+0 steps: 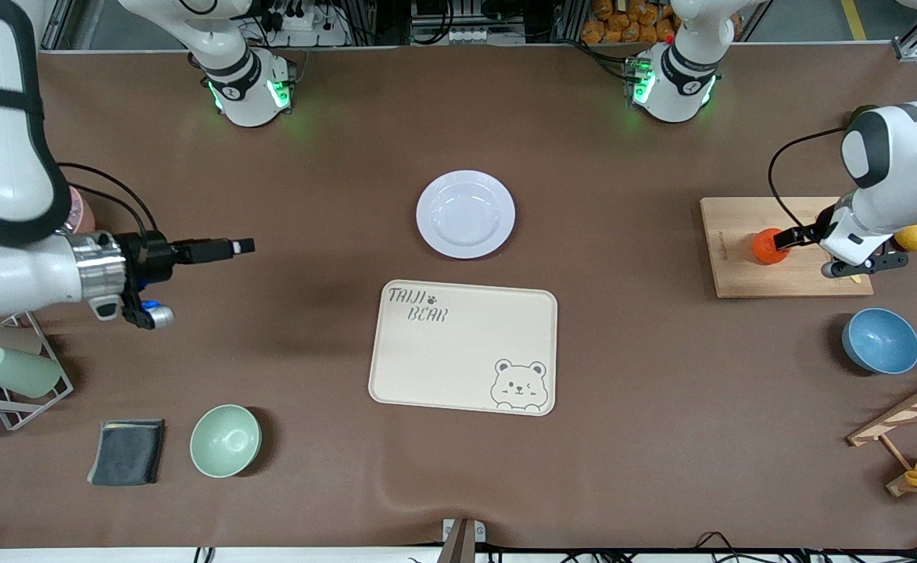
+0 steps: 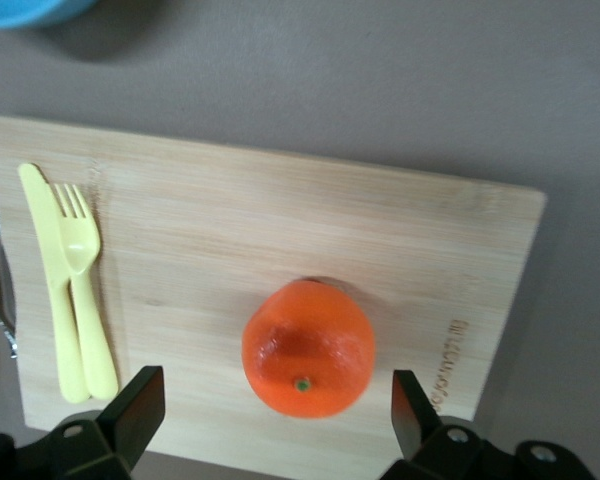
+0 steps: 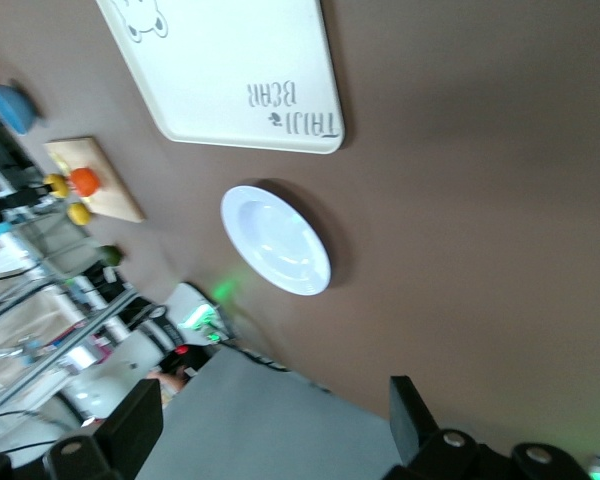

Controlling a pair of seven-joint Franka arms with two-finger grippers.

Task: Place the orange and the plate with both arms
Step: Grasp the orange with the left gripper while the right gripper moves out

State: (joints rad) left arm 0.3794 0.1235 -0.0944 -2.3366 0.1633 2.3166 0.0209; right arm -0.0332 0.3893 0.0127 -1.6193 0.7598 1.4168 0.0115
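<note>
While the left claw hangs spread wide above the orange, unclenched, the right claw moves, spread, well short of the plate; next, squeeze.

One orange, one plate, one cream tray, one wooden cutting board. Two bowls: mint-green, blue. Two yellow fruits. One plastic knife, one plastic fork. One dark cloth. Two grippers: left, right, both spread wide.
</note>
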